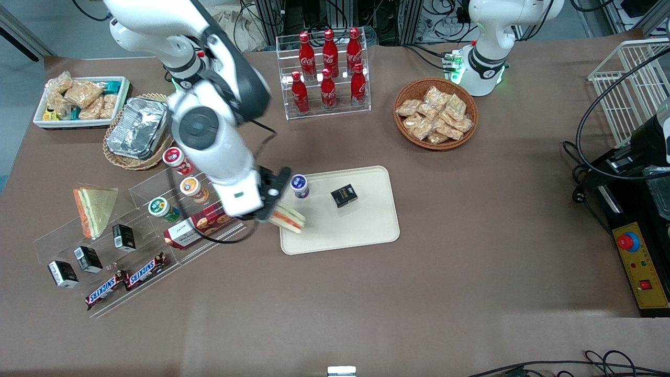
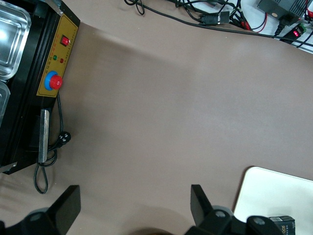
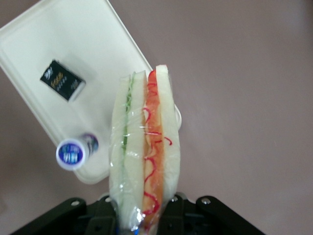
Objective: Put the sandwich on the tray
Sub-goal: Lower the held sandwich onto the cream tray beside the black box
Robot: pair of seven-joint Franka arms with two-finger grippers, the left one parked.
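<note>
My right gripper (image 1: 276,205) (image 3: 139,215) is shut on the sandwich (image 1: 288,218) (image 3: 144,147), a clear-wrapped wedge of white bread with a red-orange stripe. It holds the wedge on edge high above the corner of the cream tray (image 1: 361,230) (image 3: 58,44) nearest the working arm's end. Part of the sandwich overhangs the tray's rim toward the brown table.
On the tray stand a blue-lidded cup (image 1: 299,185) (image 3: 72,152) and a small black box (image 1: 344,196) (image 3: 62,80). A clear rack (image 1: 141,235) with cups, boxes, Snickers bars and another wedge sandwich (image 1: 96,209) lies toward the working arm's end. A cola bottle rack (image 1: 325,73) and a snack basket (image 1: 436,113) stand farther off.
</note>
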